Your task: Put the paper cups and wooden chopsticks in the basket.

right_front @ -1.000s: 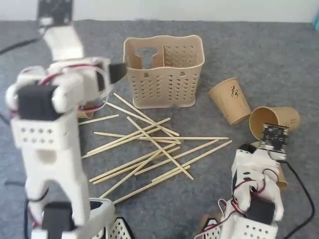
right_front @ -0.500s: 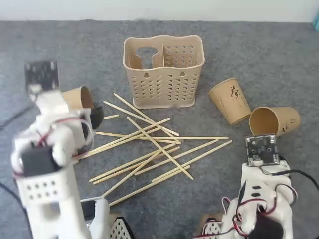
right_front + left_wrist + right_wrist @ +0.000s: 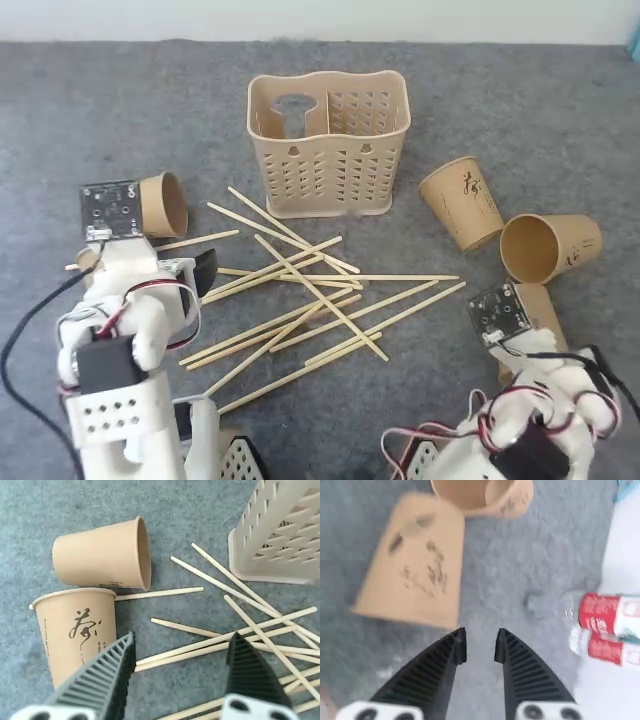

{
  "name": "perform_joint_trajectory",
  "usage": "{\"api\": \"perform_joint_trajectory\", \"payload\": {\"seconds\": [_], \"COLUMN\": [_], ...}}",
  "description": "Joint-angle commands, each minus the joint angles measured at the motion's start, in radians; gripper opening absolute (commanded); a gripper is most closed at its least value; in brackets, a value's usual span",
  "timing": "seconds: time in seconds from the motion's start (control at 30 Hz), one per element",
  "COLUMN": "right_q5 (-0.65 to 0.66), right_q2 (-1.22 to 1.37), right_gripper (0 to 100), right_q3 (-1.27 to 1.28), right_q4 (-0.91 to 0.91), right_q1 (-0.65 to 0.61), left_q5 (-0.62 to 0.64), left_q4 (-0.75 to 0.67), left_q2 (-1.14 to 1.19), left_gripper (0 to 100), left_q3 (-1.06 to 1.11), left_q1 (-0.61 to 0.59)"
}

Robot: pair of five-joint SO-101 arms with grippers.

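Observation:
The beige slotted basket (image 3: 328, 140) stands at the back of the grey mat, with its corner (image 3: 285, 530) in the left wrist view. Several wooden chopsticks (image 3: 300, 290) lie crisscrossed in front of it. Two paper cups (image 3: 100, 555) (image 3: 77, 627) lie on their sides at the left. My left gripper (image 3: 180, 647) hovers open just beside them, over chopsticks (image 3: 220, 640). At the right lie three more cups (image 3: 462, 200) (image 3: 550, 245) (image 3: 542, 300). My right gripper (image 3: 480, 642) is slightly open above the mat, next to a lying cup (image 3: 415, 575) and another cup's mouth (image 3: 480, 492).
A red and white object (image 3: 610, 630) lies on a pale surface past the mat's edge, close to the right gripper. Both arm bases (image 3: 120, 420) (image 3: 520, 440) stand at the near edge. Bare mat lies behind and left of the basket.
The left arm has drawn back from beside the basket and come down over the cups at the left. The right arm has shifted towards the near edge, over the nearest right cup.

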Motion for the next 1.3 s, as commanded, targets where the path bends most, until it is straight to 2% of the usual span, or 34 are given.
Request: {"api": "perform_joint_trajectory", "payload": {"seconds": [0.0,0.23,0.5,0.67,0.8,0.9,1.03,1.1,1.27], "right_q5": [0.158,0.224,0.129,0.087,-0.029,-0.126,-0.227,-0.256,-0.308], "right_q2": [-0.002,-0.001,0.001,0.001,-0.001,-0.001,-0.001,-0.001,-0.001], "right_gripper": [12.1,24.6,24.6,24.7,24.5,19.4,0.0,3.5,0.8], "right_q3": [0.068,0.112,0.397,0.489,0.503,0.514,0.511,0.508,0.405], "right_q4": [0.035,0.051,-0.153,-0.176,-0.22,-0.312,-0.406,-0.417,-0.418], "right_q1": [0.122,0.15,0.097,0.035,-0.035,-0.096,-0.174,-0.189,-0.194], "left_q5": [-0.011,-0.009,-0.011,-0.011,-0.011,-0.009,-0.006,-0.005,-0.005], "left_q4": [-0.029,-0.029,-0.029,-0.049,-0.098,-0.121,-0.126,-0.126,-0.126], "left_q2": [-0.017,-0.017,-0.017,-0.017,-0.018,-0.023,-0.025,-0.025,-0.025], "left_gripper": [28,28,28,28,28,28,28,28,28], "left_q3": [-0.007,-0.007,-0.005,0.005,0.065,0.091,0.09,0.091,0.091], "left_q1": [-0.005,-0.003,-0.003,0.008,0.034,0.035,0.028,0.028,0.032]}}
